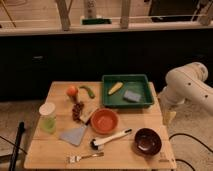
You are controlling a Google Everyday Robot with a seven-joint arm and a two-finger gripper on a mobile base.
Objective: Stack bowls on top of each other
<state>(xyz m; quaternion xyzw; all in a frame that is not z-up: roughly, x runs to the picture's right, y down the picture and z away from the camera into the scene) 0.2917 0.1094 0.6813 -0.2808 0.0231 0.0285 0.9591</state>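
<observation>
bowls sit apart, gripper hangs off the table's right edge

the gripper point(169, 117) points down from the white arm point(187, 86), just outside the right edge of the wooden table point(45, 150). whether it is released or clenched cannot be told from this view.

the dark brown-maroon bowl point(147, 141) stands upright at the table's front right corner. it is the nearer of the two to the gripper, in front of it and to its left, and clearly apart from it. the orange-red bowl point(104, 121) stands upright near the middle of the table, just in front of the green tray point(107, 102) and farther left of the gripper. the bowls do not touch. a white-handled brush point(111, 138) lies slanted between them, its dark head close to the orange-red bowl's front.

the arm is cut off at the right border. in the tray lie a grey-blue sponge point(132, 95) and a yellow item point(115, 88) that could be a banana or corn. left of the orange-red bowl, a dark clump point(78, 110) is hard to name.
</observation>
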